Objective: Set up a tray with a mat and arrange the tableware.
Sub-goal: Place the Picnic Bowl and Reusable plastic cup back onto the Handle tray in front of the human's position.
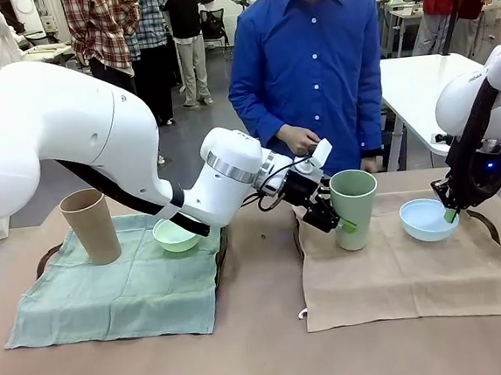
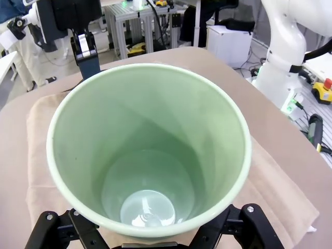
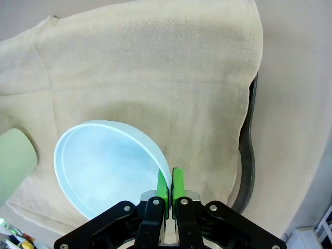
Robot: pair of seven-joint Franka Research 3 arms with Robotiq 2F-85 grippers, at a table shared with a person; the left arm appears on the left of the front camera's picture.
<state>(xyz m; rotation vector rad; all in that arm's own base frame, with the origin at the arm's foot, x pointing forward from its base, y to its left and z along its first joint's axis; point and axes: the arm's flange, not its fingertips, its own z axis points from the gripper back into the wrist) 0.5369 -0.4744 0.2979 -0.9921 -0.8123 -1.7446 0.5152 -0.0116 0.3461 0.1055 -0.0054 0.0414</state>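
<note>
My left gripper (image 1: 340, 220) reaches across the middle and is shut on the sage green cup (image 1: 355, 208), its fingers on either side of the lower wall. The cup (image 2: 150, 155) stands upright on the beige mat (image 1: 407, 275), and the left wrist view looks down into it. To its right my right gripper (image 1: 450, 215) pinches the right rim of the pale blue bowl (image 1: 425, 219), which rests on the same mat (image 3: 155, 67). The green pads (image 3: 177, 181) are shut on the bowl (image 3: 104, 166). A tan cup (image 1: 91, 226) and a mint green bowl (image 1: 175, 236) stand on the green mat (image 1: 111, 296).
Each mat lies over a dark tray, whose rim shows at the left (image 1: 48, 259) and the right (image 1: 489, 224) (image 3: 249, 155). A person in a blue shirt (image 1: 309, 59) stands at the far side, one hand (image 1: 297, 138) just behind my left wrist. Bare table lies between the mats.
</note>
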